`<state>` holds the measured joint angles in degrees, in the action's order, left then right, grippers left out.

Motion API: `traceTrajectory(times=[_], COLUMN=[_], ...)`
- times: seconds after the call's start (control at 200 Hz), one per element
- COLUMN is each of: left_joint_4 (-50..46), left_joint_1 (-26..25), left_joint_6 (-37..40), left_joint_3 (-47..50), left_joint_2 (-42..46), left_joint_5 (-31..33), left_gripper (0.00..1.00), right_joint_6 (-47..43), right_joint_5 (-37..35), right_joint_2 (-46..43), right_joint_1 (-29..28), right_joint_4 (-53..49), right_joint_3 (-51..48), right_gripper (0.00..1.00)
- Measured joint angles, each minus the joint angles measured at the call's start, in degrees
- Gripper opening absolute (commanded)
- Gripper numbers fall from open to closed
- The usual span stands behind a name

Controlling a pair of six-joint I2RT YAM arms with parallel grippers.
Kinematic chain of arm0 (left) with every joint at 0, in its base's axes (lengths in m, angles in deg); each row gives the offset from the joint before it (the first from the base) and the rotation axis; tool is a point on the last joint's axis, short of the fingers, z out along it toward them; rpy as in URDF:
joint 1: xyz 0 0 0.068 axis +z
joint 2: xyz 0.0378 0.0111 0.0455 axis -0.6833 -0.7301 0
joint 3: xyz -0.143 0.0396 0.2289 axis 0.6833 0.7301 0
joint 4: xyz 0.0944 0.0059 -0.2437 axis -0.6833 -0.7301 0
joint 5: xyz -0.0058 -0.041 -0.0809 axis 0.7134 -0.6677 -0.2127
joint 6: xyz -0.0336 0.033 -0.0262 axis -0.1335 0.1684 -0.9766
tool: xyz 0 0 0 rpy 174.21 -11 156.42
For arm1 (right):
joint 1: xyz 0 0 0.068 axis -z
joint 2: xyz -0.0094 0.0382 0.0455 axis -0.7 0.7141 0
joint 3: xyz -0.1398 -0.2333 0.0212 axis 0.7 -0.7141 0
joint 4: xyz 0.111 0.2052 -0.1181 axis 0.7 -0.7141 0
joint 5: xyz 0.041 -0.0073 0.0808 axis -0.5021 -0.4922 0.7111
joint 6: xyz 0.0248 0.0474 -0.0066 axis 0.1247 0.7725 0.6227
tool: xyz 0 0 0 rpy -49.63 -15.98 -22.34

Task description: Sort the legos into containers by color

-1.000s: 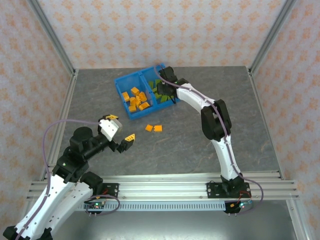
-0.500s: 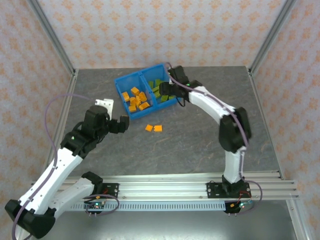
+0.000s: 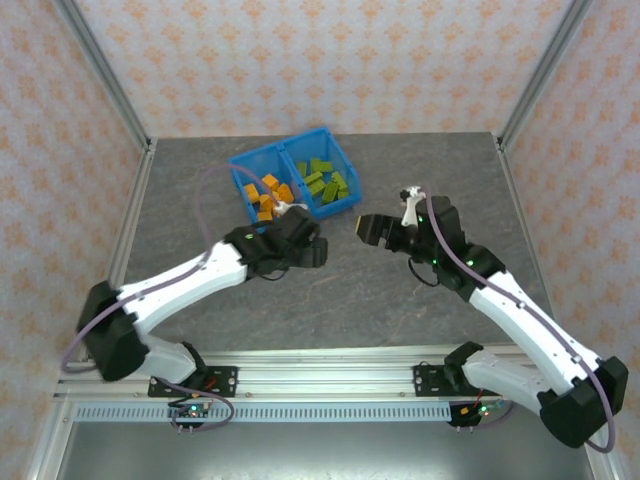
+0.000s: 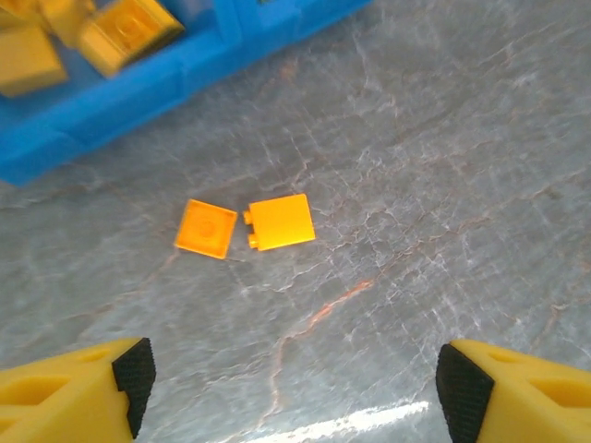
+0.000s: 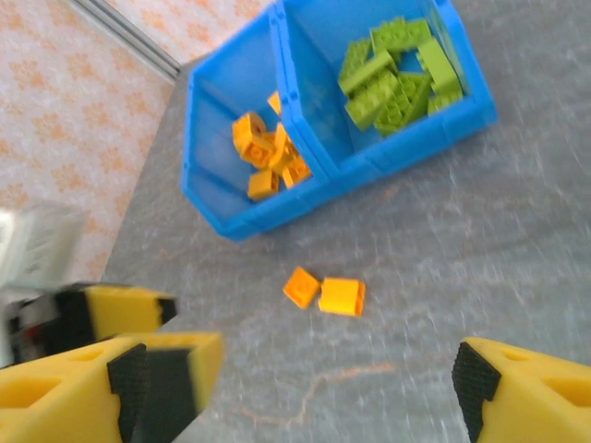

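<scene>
The left arm [image 3: 180, 285] is reaching across the counter [image 3: 330, 310], the left tool [image 4: 291, 374] hovering released over two orange bricks [image 4: 280, 222]; the right arm [image 3: 500, 295] is bending inward, the right tool [image 5: 300, 378] gaping empty.

The light is bright and even, with soft shadows. A white glare streak marks the counter [image 4: 443, 138] in the left wrist view. The right wrist view is smeared by blur.

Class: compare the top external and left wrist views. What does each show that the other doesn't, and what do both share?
Top external, not left wrist: lime green legos in the right compartment of the blue bin, and the right arm. Left wrist, not top external: two loose orange legos on the table. Both: orange legos in that bin.
</scene>
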<state>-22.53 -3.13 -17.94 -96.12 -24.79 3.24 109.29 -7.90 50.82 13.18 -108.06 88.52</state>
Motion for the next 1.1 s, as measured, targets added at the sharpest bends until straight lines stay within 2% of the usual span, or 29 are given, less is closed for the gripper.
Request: traceTrajectory(times=[0.19, 0.36, 0.49, 0.641, 0.906, 1.096], left_joint_4=[1.01, 0.81, 0.24, 0.15, -0.92, -0.59], left_joint_1=[-2.32, -2.49, -2.47, -2.47, -2.47, -2.40], left_joint_6=[-7.10, -11.56, -12.79, -13.27, -15.61, -15.91], left_joint_3=[-7.28, -11.34, -14.40, -17.22, -14.80, -12.76], left_joint_2=[-17.33, -25.77, -29.20, -32.39, -33.07, -33.11], left_joint_5=[2.23, 6.45, 9.99, 10.88, 14.69, 14.43], left_gripper=[0.74, 0.74, 0.73, 0.70, 0.72, 0.68], right_joint_6=[0.22, 0.22, 0.22, 0.22, 0.22, 0.22], right_joint_5=[-0.48, -0.70, -0.72, -0.87, -0.87, -0.83], right_joint_2=[-3.85, -4.20, -4.15, -4.09, -3.34, -2.67], right_joint_1=[0.00, 0.00, 0.00, 0.00, 0.00, 0.00], right_joint_4=[-5.09, -6.08, -6.60, -6.60, -6.60, -6.58], right_joint_3=[-0.87, -1.60, -2.01, -2.03, -2.08, -2.08], right_gripper=[0.95, 0.99, 1.00, 0.99, 0.99, 0.99])
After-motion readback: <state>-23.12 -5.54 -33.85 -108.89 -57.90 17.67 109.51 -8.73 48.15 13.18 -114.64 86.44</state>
